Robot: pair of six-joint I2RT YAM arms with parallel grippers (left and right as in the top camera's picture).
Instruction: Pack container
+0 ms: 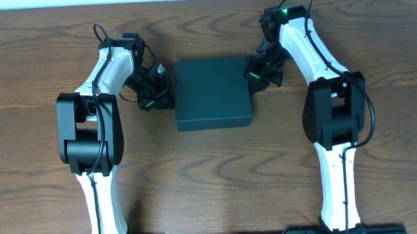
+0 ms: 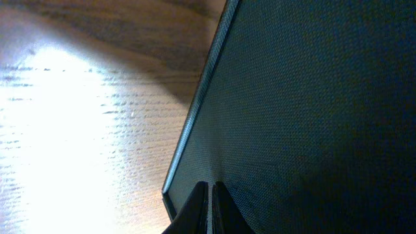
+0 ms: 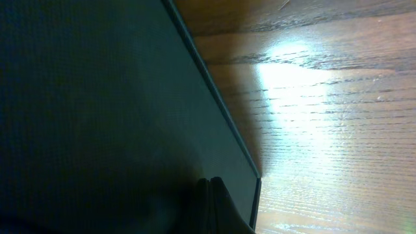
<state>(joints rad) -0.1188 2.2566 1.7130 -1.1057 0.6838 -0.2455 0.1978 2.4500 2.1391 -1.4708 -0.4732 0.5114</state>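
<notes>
Dark teal container [image 1: 212, 91] flat, slightly wider left-right | left claw [image 2: 209, 188] together | right claw [image 3: 209, 184] together

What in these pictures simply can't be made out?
Inside the container: it is closed in every view.
Fingers of the left gripper: cut by the left wrist view's bottom edge; contact with the container unclear.
Fingers of the right gripper: likewise in the right wrist view, and in shadow.
Overhead: both pairs of fingertips too small and dark.

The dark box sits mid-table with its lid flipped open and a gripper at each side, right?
Not quite. The overhead view shows the container closed flat, not open, with the left gripper and right gripper at its sides.
</notes>
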